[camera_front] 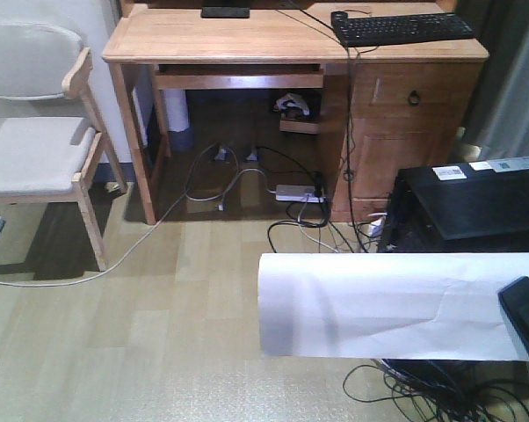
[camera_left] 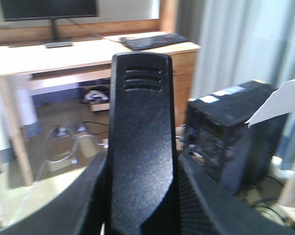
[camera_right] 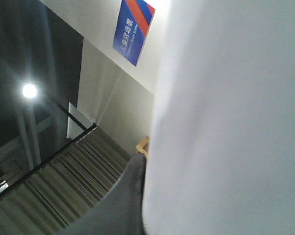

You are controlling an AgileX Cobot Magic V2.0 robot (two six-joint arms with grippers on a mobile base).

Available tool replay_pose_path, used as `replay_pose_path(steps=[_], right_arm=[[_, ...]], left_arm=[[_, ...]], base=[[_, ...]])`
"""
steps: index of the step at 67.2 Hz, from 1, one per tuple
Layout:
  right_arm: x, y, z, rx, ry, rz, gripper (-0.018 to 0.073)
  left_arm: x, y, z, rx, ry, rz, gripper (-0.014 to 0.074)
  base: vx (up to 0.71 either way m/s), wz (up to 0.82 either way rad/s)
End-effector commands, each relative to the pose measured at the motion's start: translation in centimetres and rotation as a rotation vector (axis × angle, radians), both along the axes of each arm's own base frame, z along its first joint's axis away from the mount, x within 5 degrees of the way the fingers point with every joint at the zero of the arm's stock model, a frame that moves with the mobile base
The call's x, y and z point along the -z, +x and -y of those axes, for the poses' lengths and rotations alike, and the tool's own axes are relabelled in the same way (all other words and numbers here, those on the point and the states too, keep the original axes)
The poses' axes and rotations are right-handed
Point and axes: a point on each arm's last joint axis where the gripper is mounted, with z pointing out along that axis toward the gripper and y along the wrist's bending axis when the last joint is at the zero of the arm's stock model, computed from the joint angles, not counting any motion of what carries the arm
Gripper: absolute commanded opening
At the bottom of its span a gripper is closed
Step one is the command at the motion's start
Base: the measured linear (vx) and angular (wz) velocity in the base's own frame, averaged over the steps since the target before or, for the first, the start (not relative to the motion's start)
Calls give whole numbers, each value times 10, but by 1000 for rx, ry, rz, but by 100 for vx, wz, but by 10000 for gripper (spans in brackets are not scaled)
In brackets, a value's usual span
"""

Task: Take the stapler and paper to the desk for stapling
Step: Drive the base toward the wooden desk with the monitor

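The black stapler (camera_left: pixel 140 127) stands upright in the left wrist view, and my left gripper (camera_left: pixel 142 200) is shut on its lower part. Its orange-red patch does not show. The white paper (camera_front: pixel 379 303) hangs flat low in the front view, well short of the desk (camera_front: pixel 247 40). A dark finger (camera_front: pixel 524 308) of my right gripper sits at the paper's right end. In the right wrist view the paper (camera_right: pixel 226 122) fills the right side. My right gripper (camera_right: pixel 145 205) is shut on it, with only one grey finger (camera_right: pixel 120 208) showing. A paper corner (camera_left: pixel 280 100) shows at the right.
A black keyboard (camera_front: pixel 401 26) and a monitor base (camera_front: pixel 225 12) lie on the desk. A black computer tower (camera_front: pixel 475 207) stands on the floor at the right, with tangled cables (camera_front: pixel 291 220) beside it. A wooden chair (camera_front: pixel 36 132) stands left of the desk.
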Motion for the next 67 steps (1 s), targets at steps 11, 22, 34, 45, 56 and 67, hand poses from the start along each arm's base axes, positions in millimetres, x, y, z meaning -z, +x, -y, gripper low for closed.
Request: replay_pose_path(steps=[11, 22, 34, 45, 56, 67], right_arm=[[-3, -2, 0, -10, 27, 44, -6], [-3, -2, 0, -10, 27, 44, -6], [-3, -2, 0, -10, 27, 44, -6], [-3, -2, 0, -10, 27, 44, -6], [-3, -2, 0, -10, 27, 44, -6], [-3, -2, 0, -10, 27, 44, -6]], left_arm=[[-19, 0, 0, 9, -64, 121, -7], [-19, 0, 0, 9, -64, 121, -7], [-19, 0, 0, 9, -64, 121, -7], [-19, 0, 0, 9, -64, 121, -7], [-19, 0, 0, 9, -64, 121, -7], [-19, 0, 0, 9, -64, 121, -7]], base=[[10, 12], [10, 5], [13, 3], [15, 2], [17, -1], [18, -1]])
